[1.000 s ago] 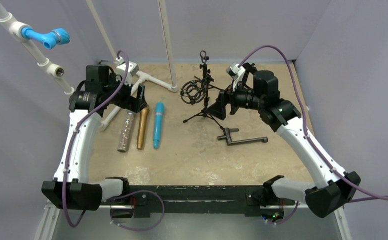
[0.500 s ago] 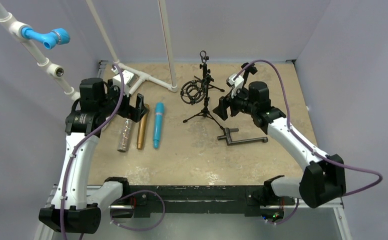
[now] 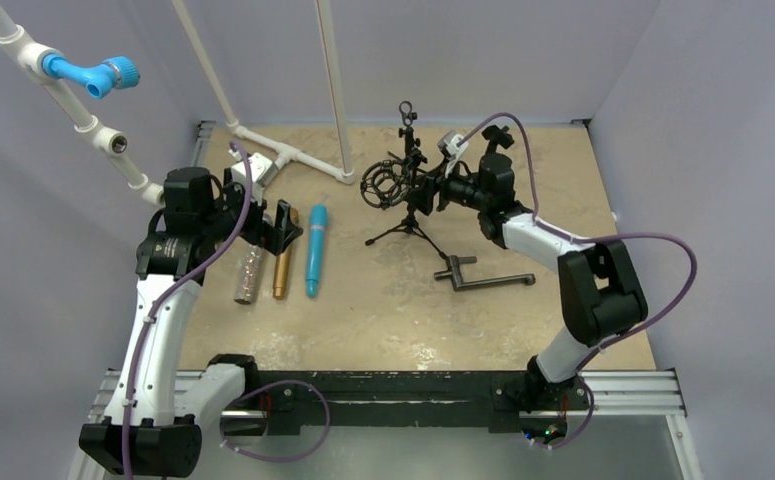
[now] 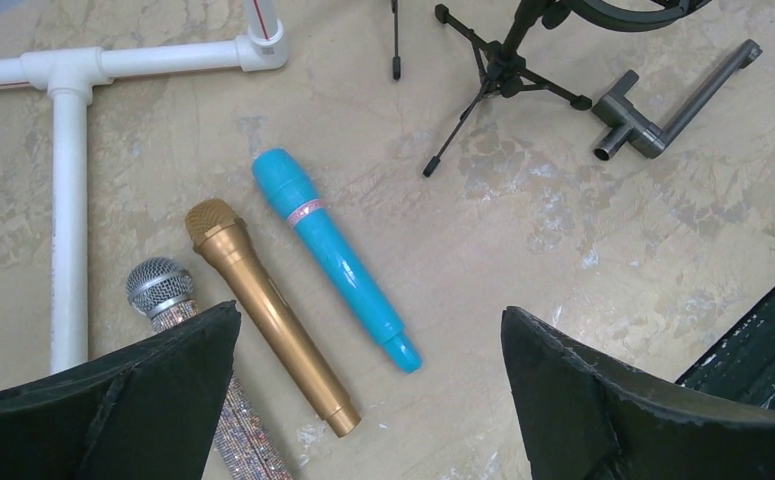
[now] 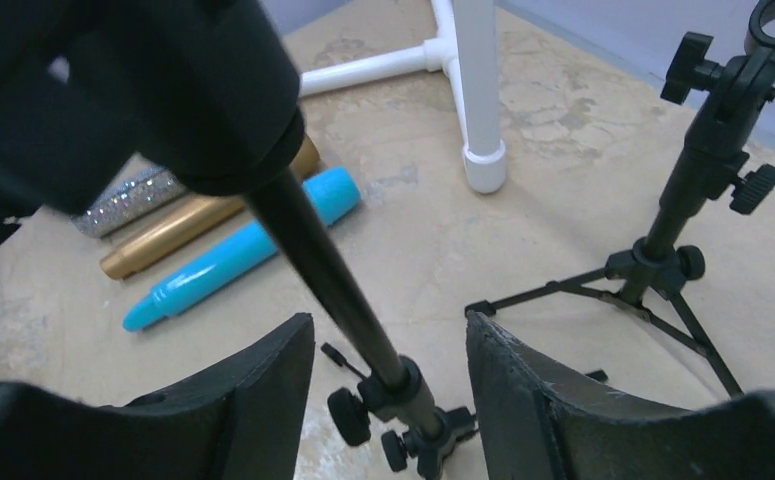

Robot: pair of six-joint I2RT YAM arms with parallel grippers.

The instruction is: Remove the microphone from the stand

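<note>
1. Microphone (image 4: 333,255) in smooth blue plastic lies flat on the sandy worktop (image 4: 563,230), beside a gold microphone (image 4: 268,315) and a glittery silver microphone (image 4: 178,300).
2. Left pincer (image 4: 371,315) gapes wide above them.
3. Right pincer (image 5: 391,325), jaws apart, straddles the stand (image 5: 335,270) at its thin black pole.

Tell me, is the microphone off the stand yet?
Done, it seems: the silver mic, gold mic and blue mic lie on the table, and the stand's ring looks empty. In hand: the right gripper, jaws open, straddles the stand's pole; the left gripper hovers open. Left: probably just backing away.
</note>
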